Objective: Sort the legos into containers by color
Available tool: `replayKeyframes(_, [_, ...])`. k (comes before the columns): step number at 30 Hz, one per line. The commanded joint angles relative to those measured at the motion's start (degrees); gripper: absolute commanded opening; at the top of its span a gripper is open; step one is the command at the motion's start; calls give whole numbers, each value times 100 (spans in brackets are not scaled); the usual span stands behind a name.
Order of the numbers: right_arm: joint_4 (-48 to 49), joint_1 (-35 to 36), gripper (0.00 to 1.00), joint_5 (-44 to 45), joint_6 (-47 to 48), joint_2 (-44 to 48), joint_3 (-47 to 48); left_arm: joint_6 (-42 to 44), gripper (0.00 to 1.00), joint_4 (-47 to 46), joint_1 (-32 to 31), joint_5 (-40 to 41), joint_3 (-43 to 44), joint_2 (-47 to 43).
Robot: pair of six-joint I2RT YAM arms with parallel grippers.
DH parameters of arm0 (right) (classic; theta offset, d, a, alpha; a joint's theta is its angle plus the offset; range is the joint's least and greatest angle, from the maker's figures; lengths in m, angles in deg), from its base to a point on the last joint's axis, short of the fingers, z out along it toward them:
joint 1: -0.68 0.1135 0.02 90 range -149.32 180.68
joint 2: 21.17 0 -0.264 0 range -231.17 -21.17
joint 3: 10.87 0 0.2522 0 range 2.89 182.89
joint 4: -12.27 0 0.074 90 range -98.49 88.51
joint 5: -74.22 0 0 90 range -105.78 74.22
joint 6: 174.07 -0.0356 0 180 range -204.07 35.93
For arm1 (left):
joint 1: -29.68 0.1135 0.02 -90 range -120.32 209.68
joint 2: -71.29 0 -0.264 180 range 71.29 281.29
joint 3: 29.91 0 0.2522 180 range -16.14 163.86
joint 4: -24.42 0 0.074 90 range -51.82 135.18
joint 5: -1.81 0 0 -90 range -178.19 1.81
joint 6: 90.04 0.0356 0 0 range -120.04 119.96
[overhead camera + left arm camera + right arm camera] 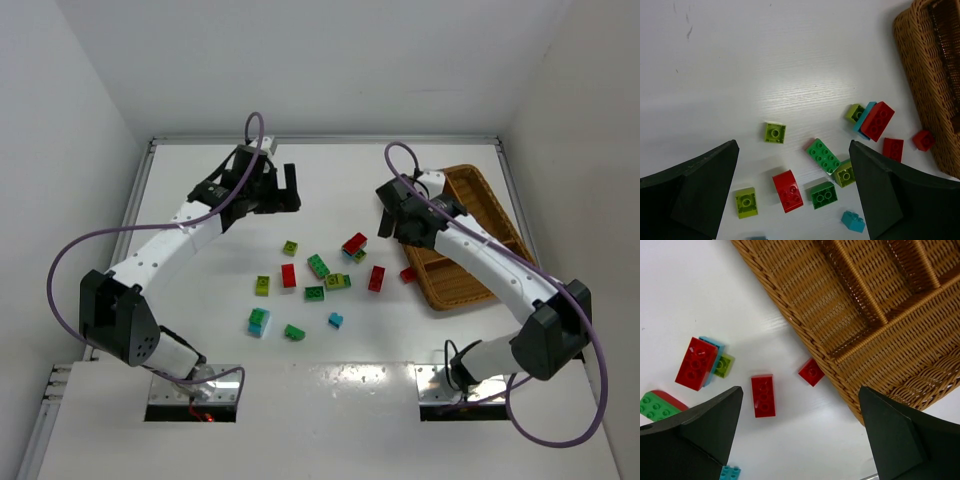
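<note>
We see all the legos (318,265) lying loose on the white worktop (400,330), scattered through the middle of the top view. The wicker tray (478,182) at the right of that frame shows no brick in the compartments we can see, though part of it is hidden under the right arm (490,262). We judge the sorting not yet begun. Both arms hang high, most likely so their cameras can look the scatter over before a pick.

The left arm (170,238) reaches up and rightward from its base at lower left, its wrist bent over the upper left edge of the scatter. Its jaws are spread wide with nothing between them. Its wrist view looks down on a lime brick (775,132), a green brick (823,156) and a red brick stacked on a cyan one (877,120).

The right arm curves up from lower right across the tray. Its jaws also stand wide apart and empty, hovering at the tray's left edge. Below them lie a long red brick (763,395) and a small red brick (811,371) just beside the wicker. We think these reds, being nearest the tray, are the likely first pick.
</note>
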Motion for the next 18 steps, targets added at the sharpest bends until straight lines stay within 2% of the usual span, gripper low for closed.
replayKeyframes(1, [239,-19,99,-151,29,234,-107,41,99,-137,54,-107,30,-45])
replayKeyframes(9, [117,86,99,-230,90,173,-107,41,99,-137,54,50,-31,8])
replayKeyframes(11, [47,86,99,-291,90,121,-55,-99,99,-50,54,487,-93,-53])
replayKeyframes(13, [239,401,99,-457,-111,121,-142,-397,99,186,123,875,-93,-53])
replayKeyframes(14, [388,551,96,-563,-164,121,-229,-459,99,188,124,990,-154,-53])
replayKeyframes(15, [502,839,94,-634,-408,34,-230,-460,99,249,220,991,-155,-53])
replayKeyframes(18, [898,1027,92,-950,-902,-528,-230,-513,99,249,291,921,-278,-106])
